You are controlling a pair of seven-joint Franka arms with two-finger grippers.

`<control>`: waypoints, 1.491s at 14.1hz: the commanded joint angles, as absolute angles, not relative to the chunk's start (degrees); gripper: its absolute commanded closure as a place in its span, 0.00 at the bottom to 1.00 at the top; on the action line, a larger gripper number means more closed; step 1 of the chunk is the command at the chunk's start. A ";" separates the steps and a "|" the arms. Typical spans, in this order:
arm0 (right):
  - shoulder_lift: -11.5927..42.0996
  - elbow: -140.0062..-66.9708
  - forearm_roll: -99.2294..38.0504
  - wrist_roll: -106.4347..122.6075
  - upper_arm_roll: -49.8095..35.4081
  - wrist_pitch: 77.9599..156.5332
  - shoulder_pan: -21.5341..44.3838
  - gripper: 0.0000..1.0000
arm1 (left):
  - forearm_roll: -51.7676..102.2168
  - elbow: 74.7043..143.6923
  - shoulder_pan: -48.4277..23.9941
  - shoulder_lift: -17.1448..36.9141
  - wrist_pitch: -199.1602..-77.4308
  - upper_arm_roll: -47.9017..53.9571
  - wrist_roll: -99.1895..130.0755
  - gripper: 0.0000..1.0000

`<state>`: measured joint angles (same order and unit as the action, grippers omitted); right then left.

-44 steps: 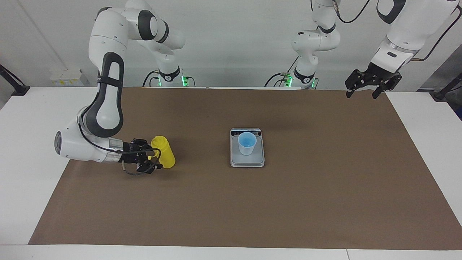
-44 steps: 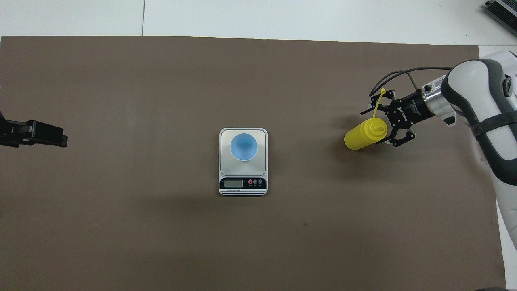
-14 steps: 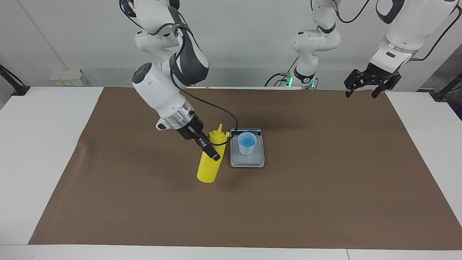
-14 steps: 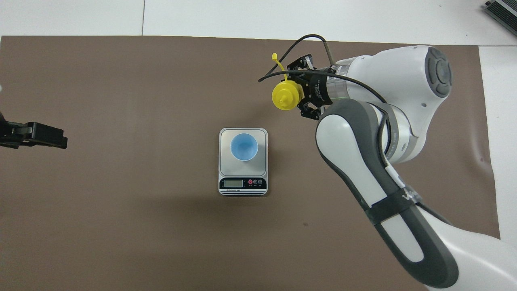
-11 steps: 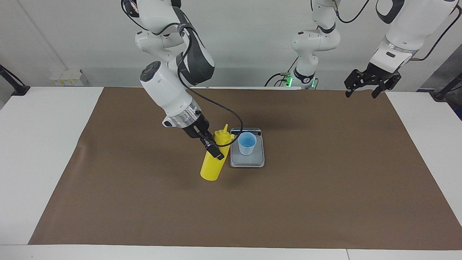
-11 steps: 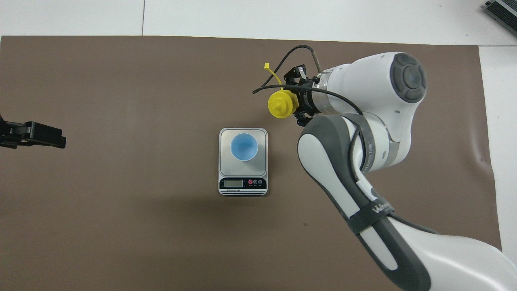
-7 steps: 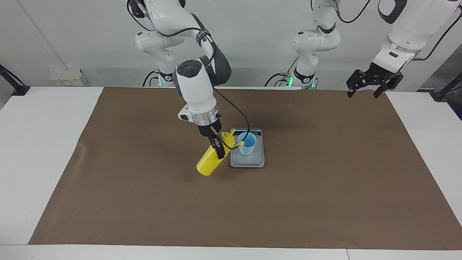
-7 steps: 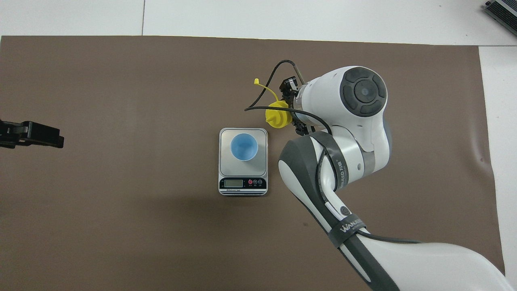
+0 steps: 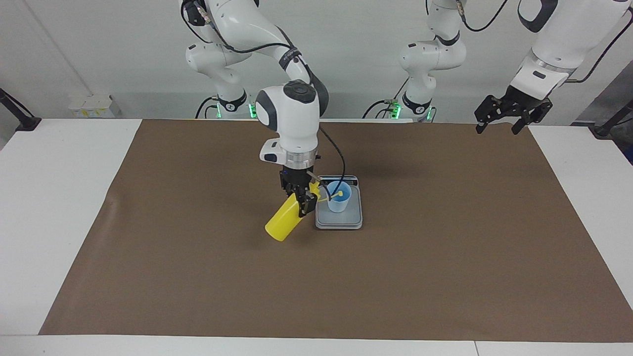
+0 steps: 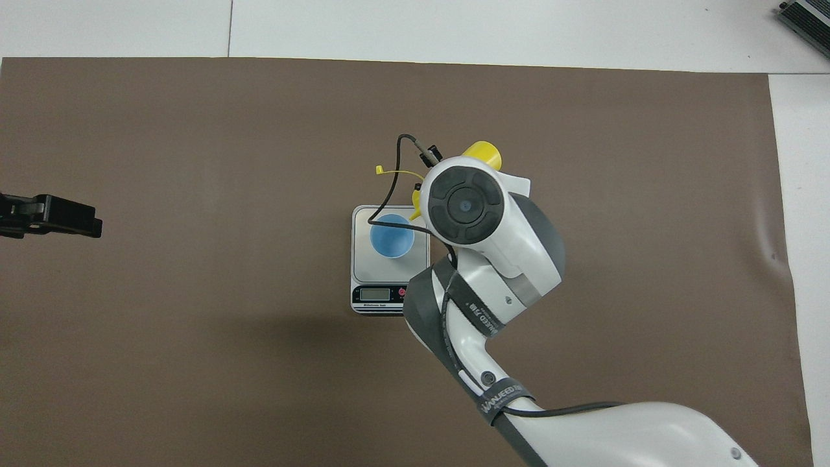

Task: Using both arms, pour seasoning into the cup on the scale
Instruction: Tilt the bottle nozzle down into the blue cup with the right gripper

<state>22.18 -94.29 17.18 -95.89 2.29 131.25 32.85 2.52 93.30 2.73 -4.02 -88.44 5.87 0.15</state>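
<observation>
Tipping the seasoning [image 9: 284, 222] toward the cup [image 9: 339, 197], your right gripper [image 9: 302, 199] held it tight; pouring wasn't finished, and your left gripper [image 9: 499, 118] waited, spread wide.

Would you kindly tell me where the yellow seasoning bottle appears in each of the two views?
Facing view: seasoning bottle is centre, tilted, beside the scale.
Overhead view: only its base, nozzle and cap strap show, above centre, mostly hidden by the right arm.
Shared landmark: the blue cup on the scale.
</observation>
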 commanded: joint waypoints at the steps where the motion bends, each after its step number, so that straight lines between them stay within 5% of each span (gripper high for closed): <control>1: 23.55 -93.95 24.93 -100.80 2.20 135.52 33.05 1.00 | 2.37 94.39 2.64 -5.27 -88.42 5.62 -0.17 0.00; 9: 22.50 -95.89 41.73 -114.66 2.20 137.36 35.24 1.00 | 2.37 94.39 2.64 -5.27 -88.42 5.62 -0.18 0.00; 15: 16.71 -110.02 70.46 -132.16 2.20 144.93 35.24 1.00 | 2.37 94.39 2.64 -5.27 -88.42 5.62 -0.09 0.00; 21: 16.52 -109.69 73.04 -133.68 2.20 145.72 35.42 1.00 | 2.37 94.39 2.64 -5.27 -88.42 5.62 -0.09 0.00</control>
<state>18.35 -108.27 70.32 -132.29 2.28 144.75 35.64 2.52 93.30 2.73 -4.02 -88.44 5.86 0.15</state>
